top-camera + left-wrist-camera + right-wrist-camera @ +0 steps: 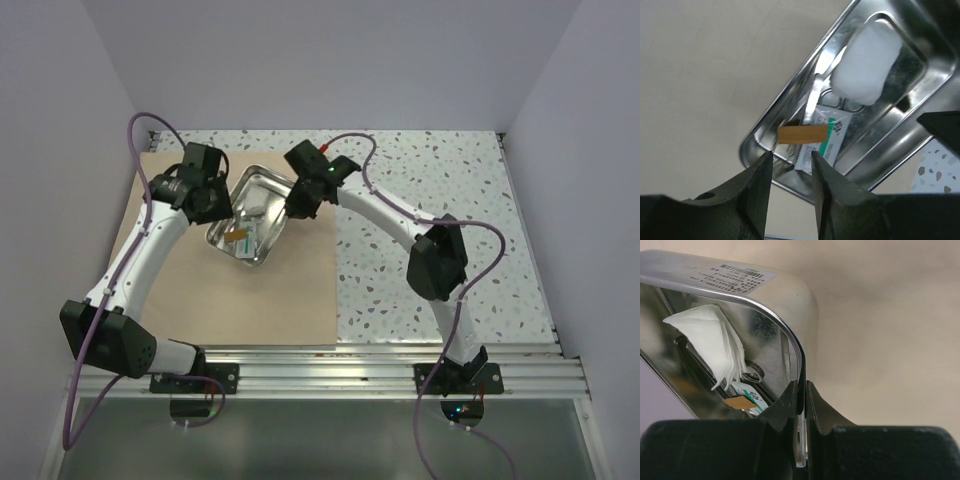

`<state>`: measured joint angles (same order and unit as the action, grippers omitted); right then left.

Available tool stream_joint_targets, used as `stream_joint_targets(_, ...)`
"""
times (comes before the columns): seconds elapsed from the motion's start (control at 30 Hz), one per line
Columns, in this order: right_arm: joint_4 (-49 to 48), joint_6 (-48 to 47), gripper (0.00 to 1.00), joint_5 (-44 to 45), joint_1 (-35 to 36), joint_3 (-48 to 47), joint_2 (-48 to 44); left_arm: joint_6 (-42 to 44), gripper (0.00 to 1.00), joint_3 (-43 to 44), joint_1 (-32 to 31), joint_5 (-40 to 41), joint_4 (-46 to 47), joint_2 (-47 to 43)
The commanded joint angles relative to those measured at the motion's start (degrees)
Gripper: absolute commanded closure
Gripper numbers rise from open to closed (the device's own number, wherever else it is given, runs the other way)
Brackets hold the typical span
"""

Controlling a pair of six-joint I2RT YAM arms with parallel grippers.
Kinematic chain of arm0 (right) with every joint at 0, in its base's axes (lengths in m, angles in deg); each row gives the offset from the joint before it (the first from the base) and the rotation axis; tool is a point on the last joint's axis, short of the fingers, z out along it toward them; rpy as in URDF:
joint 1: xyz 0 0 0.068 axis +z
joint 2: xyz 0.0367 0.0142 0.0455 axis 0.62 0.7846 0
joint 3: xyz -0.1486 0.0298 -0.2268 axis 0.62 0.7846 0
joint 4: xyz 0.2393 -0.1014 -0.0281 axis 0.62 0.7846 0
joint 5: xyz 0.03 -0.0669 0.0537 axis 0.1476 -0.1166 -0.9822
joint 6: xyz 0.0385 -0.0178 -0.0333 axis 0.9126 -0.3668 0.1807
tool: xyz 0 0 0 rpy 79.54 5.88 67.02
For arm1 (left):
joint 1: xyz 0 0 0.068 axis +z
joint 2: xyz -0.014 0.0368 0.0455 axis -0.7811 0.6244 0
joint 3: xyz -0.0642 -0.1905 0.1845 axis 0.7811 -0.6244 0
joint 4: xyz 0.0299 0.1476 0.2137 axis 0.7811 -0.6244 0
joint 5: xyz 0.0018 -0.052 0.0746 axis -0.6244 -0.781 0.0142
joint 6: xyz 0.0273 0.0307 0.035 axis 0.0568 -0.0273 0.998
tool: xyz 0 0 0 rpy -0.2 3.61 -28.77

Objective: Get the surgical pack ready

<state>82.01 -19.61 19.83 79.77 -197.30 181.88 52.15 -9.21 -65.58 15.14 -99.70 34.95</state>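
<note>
Right gripper (802,386) clenched on the tray's (790,300) rim; left gripper (792,162), higher up, released. Tilted so, the gauze (867,62) may spill; that thin pinch could slip.

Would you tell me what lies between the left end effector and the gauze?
Left wrist view: a tan strip and a printed packet, inside the tray.

Pale lavender walls (320,60) enclose a speckled white tabletop (440,180).
</note>
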Motion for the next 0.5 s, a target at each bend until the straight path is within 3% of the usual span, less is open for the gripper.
stream_joint_targets(0.0,-11.0,8.4,1.00,1.1,3.2,-1.2,1.4,-2.8,0.59,-0.4,0.7,4.4,-3.3,-3.4)
stream_joint_targets(0.23,-10.7,12.7,1.00,3.7,8.6,-2.9,6.3,-1.9,0.59,-3.6,1.0,4.8,-1.9,-5.7)
stream_joint_targets(0.47,-12.3,15.2,1.00,4.8,9.5,0.2,8.2,-2.9,0.59,-7.2,1.4,6.7,-1.0,-5.9)
